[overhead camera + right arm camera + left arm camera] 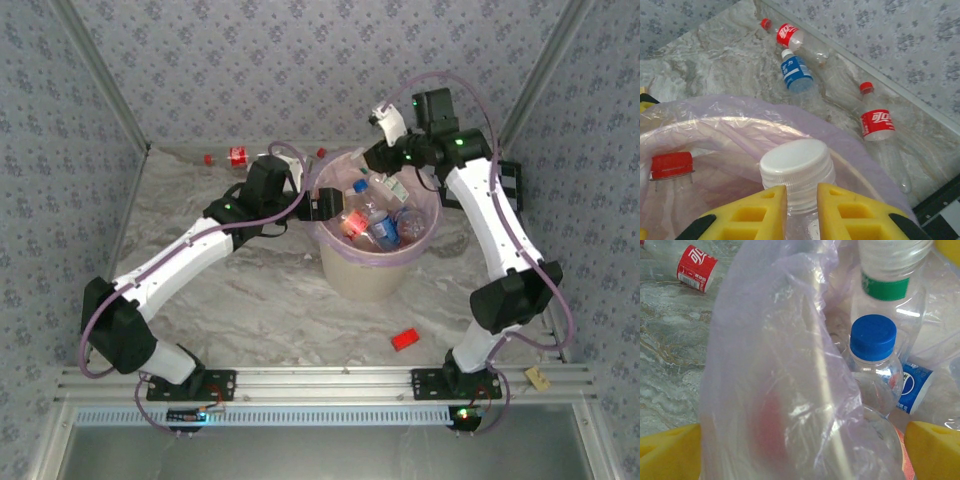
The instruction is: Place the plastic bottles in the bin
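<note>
Closest to the right wrist lens, the right jaws are part open in front of a clear plastic bottle with a white screw cap (796,165). Their yellow pads (757,212) stand in front of it just below the cap. I read this bottle as upright and just inside the rim of the round cream-coloured bin (365,275), at the bin's 12 o'clock in the top view. A translucent pink-purple bag (715,112) lines the bin.

Contents of the bin:
- a red-capped bottle (671,166), at 9 o'clock of the white cap;
- a blue-capped bottle (872,337) and a green-banded bottle (885,287), seen from the left wrist;
- several more, heaped together in the top view.

The left jaws stand wide apart at the bin's 9 o'clock, astride a fold of the bag. Their pads show in the lower corners of the left wrist view and grip nothing.

Outside the bin, three bottles lie on the grey marbled surface (250,300) along the back wall:
- a red-labelled bottle (787,35);
- a blue-labelled bottle (796,72);
- a second red-labelled bottle (877,122).

A small red block (405,339) lies at the bin's 5 o'clock, apart from it.
</note>
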`<act>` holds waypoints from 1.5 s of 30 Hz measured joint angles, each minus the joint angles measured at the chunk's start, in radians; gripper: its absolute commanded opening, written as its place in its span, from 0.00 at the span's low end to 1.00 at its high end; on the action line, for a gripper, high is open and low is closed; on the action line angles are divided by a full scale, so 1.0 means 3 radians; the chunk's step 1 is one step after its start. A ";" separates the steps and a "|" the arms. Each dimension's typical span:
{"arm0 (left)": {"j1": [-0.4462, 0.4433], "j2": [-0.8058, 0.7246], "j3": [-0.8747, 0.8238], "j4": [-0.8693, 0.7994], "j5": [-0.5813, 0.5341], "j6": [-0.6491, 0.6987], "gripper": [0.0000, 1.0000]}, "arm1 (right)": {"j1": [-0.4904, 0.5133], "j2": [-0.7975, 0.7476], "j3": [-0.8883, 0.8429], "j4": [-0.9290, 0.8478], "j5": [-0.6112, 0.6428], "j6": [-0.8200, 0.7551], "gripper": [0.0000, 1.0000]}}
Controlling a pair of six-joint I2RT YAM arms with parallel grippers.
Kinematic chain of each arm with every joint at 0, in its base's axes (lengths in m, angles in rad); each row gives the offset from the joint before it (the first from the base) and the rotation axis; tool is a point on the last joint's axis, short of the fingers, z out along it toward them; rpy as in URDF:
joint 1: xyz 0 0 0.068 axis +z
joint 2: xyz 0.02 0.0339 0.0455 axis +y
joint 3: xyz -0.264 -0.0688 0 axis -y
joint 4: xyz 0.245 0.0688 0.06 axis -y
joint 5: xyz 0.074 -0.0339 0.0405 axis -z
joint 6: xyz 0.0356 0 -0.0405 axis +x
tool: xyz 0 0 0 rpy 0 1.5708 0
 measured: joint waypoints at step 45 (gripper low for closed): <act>0.1273 0.0209 0.0449 -0.0914 -0.0762 -0.1087 1.00 | -0.0064 -0.0787 -0.0134 -0.0018 0.0431 0.0926 0.80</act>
